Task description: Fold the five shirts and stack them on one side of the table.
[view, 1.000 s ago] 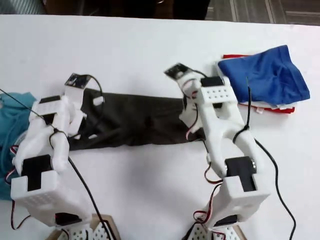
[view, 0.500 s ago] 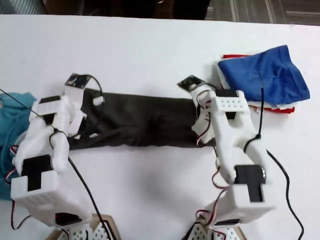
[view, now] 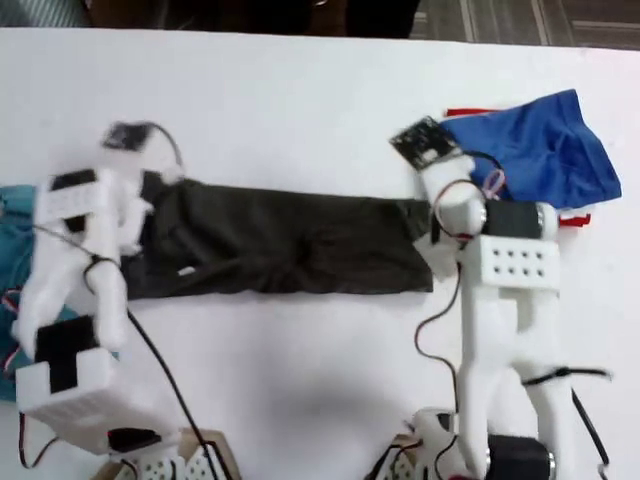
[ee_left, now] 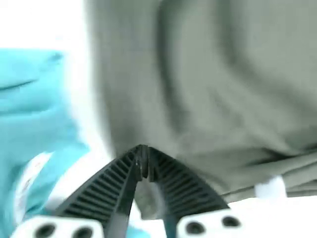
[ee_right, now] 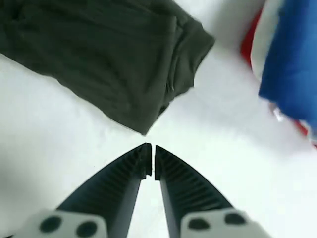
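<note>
A dark shirt [view: 290, 245] lies stretched in a long band across the middle of the white table [view: 300, 90]. My left gripper [view: 140, 215] is at its left end, shut on the shirt's edge [ee_left: 223, 74], with the fingertips [ee_left: 142, 161] pressed together over the fabric. My right gripper [view: 437, 240] is shut and holds nothing; it hovers over bare table just off the shirt's right corner [ee_right: 109, 54]. A folded blue shirt [view: 530, 150] tops a red and white one [view: 575, 217] at the back right. A teal shirt [view: 15, 215] lies crumpled at the left edge.
The blue shirt [ee_right: 292, 59] and the red edge under it [ee_right: 250, 44] sit close beside my right gripper [ee_right: 150, 161]. Teal fabric [ee_left: 34, 99] lies right next to my left gripper. Bare table stretches behind and in front of the dark shirt.
Both arms moved outward: the right arm swung right and toward the front, the left arm shifted left. The dark shirt is stretched longer, its right end farther right, and the right gripper has come off it.
</note>
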Robot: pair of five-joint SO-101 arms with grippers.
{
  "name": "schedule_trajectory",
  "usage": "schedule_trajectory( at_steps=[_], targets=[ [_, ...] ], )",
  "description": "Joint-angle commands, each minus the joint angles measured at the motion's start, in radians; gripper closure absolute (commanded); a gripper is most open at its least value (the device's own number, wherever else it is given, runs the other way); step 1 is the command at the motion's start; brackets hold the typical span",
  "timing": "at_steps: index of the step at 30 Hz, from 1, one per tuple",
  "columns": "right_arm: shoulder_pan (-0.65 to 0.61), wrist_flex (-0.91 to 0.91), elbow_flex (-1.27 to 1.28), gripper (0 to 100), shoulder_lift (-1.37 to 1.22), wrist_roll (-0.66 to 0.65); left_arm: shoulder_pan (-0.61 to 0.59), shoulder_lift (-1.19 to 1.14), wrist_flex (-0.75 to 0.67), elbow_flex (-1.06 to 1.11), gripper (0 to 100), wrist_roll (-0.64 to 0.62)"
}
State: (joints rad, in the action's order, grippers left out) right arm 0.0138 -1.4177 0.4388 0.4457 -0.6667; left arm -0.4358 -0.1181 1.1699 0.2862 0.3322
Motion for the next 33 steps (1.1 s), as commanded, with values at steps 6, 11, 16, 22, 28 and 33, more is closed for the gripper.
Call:
schedule_trajectory(
  at_steps=[6,11,16,22,28,33],
  targets=[
    [0.077,-0.013,0.103,97.8,0.160,-0.006,-0.109,-0.216,0.041,-0.168,74,-0.071],
    [0.077,-0.013,0.163,97.8,0.237,-0.006,-0.094,-0.351,0.078,-0.308,75,-0.097],
    [0.077,-0.013,0.209,97.8,0.286,-0.006,-0.060,-0.468,0.166,-0.403,75,-0.097],
    [0.081,-0.013,0.213,97.8,0.323,-0.006,0.040,-0.566,0.364,-0.518,76,-0.091],
    [0.102,-0.082,0.213,97.8,0.401,-0.006,0.060,-0.600,0.442,-0.565,98,-0.068],
    [0.157,-0.061,0.293,97.8,0.467,-0.006,0.015,-0.589,0.474,-0.568,97,-0.061]
  ],
)
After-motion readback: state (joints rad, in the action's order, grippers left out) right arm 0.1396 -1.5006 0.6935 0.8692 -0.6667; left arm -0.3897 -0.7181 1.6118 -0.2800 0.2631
